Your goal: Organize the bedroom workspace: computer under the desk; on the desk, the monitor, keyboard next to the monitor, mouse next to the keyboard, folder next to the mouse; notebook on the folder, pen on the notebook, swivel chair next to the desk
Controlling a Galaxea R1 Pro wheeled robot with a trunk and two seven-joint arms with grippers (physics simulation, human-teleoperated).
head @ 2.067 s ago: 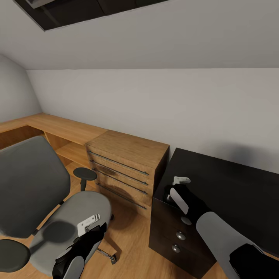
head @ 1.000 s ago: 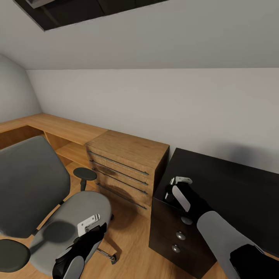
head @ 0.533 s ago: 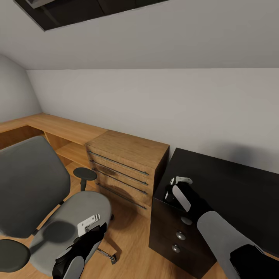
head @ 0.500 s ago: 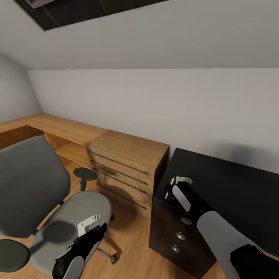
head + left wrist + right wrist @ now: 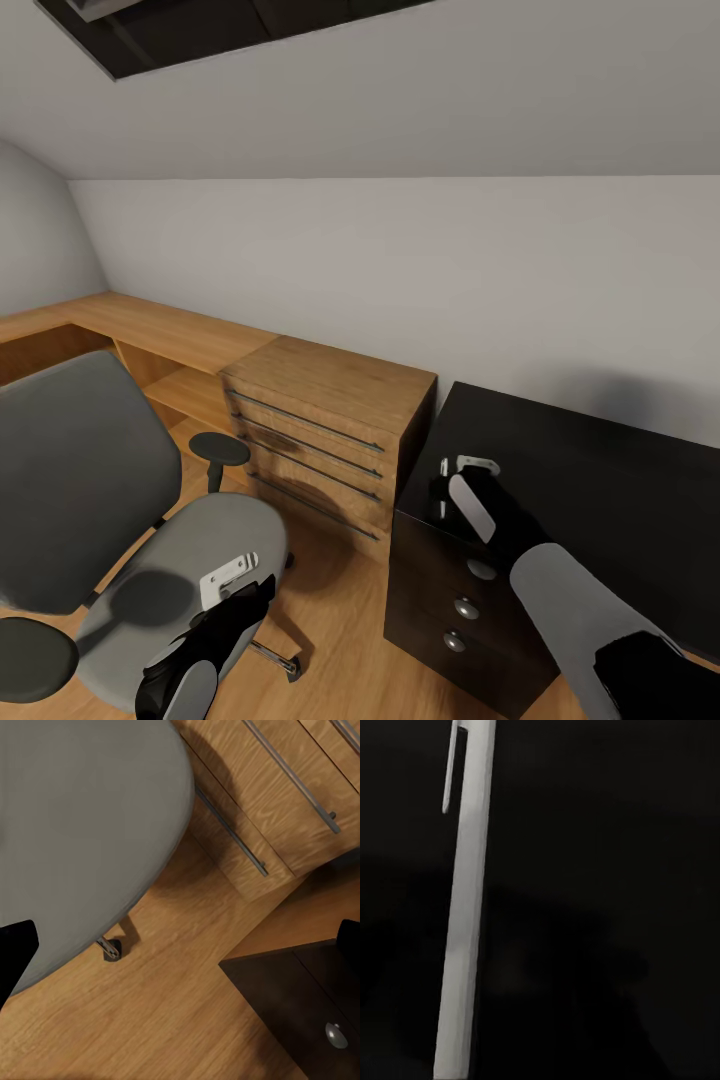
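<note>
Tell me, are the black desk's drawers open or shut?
Shut. The drawers sit flush with the desk front, round silver knobs lined up, none pulled out.

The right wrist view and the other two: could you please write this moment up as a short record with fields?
setting: room with wood floor and pale wall
pen: white stick pen close before the right wrist camera, against black desk top
right gripper: above the near corner of the desk; grip cannot be told
left gripper: open, hovering over the swivel chair, holding nothing
dresser: light wood, standing between chair and desk
desk drawers: round silver knobs
</note>
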